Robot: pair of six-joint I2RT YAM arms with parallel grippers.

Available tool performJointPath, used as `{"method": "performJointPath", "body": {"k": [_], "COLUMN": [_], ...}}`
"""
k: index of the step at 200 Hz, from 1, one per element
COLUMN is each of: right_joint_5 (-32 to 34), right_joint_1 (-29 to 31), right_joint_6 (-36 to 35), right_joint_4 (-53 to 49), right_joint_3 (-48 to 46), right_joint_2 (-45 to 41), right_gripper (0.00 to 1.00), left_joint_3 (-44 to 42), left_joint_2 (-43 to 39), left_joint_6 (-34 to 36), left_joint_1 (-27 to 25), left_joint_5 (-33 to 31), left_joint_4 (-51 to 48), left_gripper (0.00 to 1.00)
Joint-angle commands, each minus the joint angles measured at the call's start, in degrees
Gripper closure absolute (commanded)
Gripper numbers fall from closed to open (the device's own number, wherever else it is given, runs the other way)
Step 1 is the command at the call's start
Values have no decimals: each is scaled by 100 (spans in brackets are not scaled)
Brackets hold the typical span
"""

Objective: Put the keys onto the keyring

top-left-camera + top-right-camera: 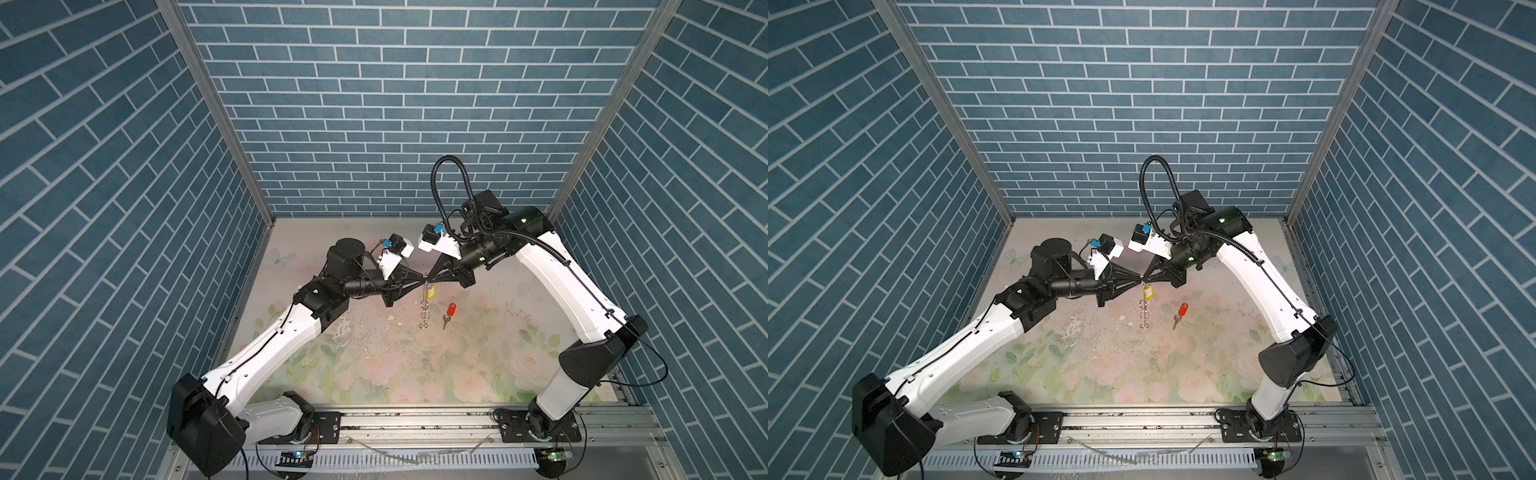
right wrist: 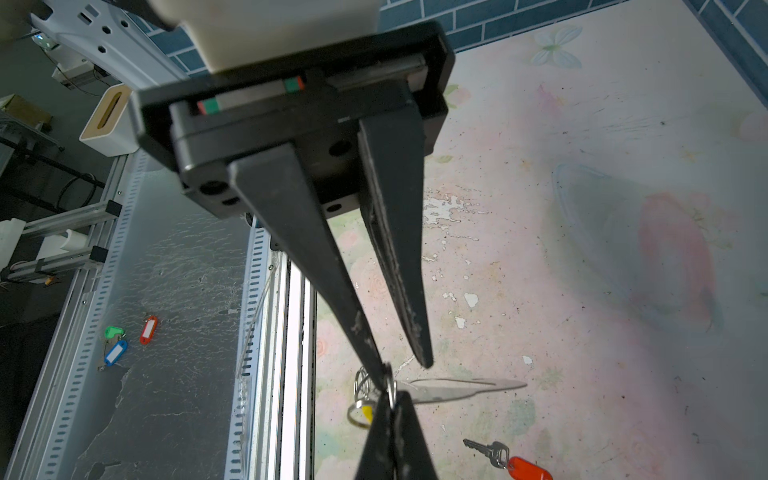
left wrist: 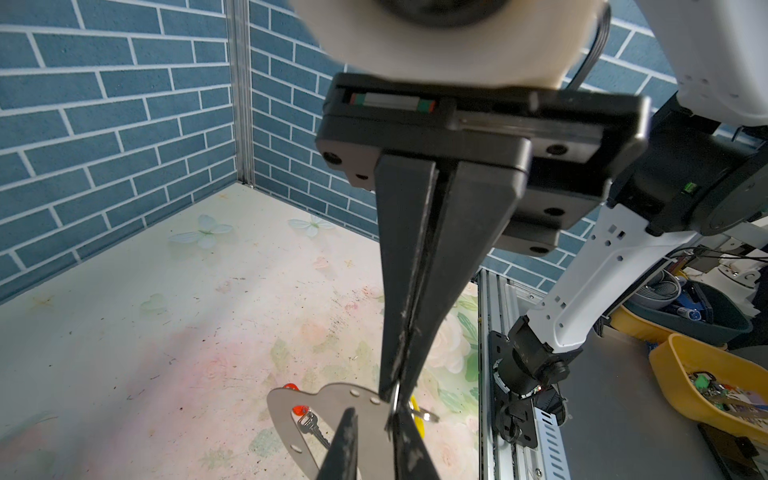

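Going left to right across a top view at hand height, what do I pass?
Left hand → chain of silver rings hanging below where the two hands meet → yellow tag → key with red tag lying on the table → right hand's black body.

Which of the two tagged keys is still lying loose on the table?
The key with the red tag: it lies alone on the floral table, while the yellow-tagged key hangs in the air where the two grippers meet.

robot lab cell: brick-print walls [image 1: 374,104], aluminium rail [image 1: 415,424].
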Motion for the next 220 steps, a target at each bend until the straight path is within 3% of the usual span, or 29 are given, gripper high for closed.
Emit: {"method": "performJointPath", "body": {"k": [1, 28, 63, 139, 180, 220], "right_joint_5": [-420, -459, -478, -330, -330, -213], "right_joint_1": [48, 55, 41, -64, -136, -205], "right_joint_6": [-424, -442, -375, 90, 299, 660], "right_joint_4": [-78, -71, 45, 841, 1221, 1779], "right_joint_3": [159, 145, 80, -472, -843, -1312], "right_joint_2": [27, 27, 18, -412, -643, -988], "right_gripper": [100, 100, 100, 100, 86, 83], "left_joint_3": [153, 162, 101, -683, -953, -1069], "left_joint_2": [33, 73, 180, -187, -298, -302], "left_joint_6": [-20, -49, -111, -385, -621, -803], "left_joint_1": [-48, -48, -145, -156, -153, -157], "left_joint_5": [92, 270, 332, -142, -366, -566], "left_joint_4": [265, 377, 701, 2051, 2717, 3096], "left_gripper": [85, 85, 100, 100, 100, 100]}}
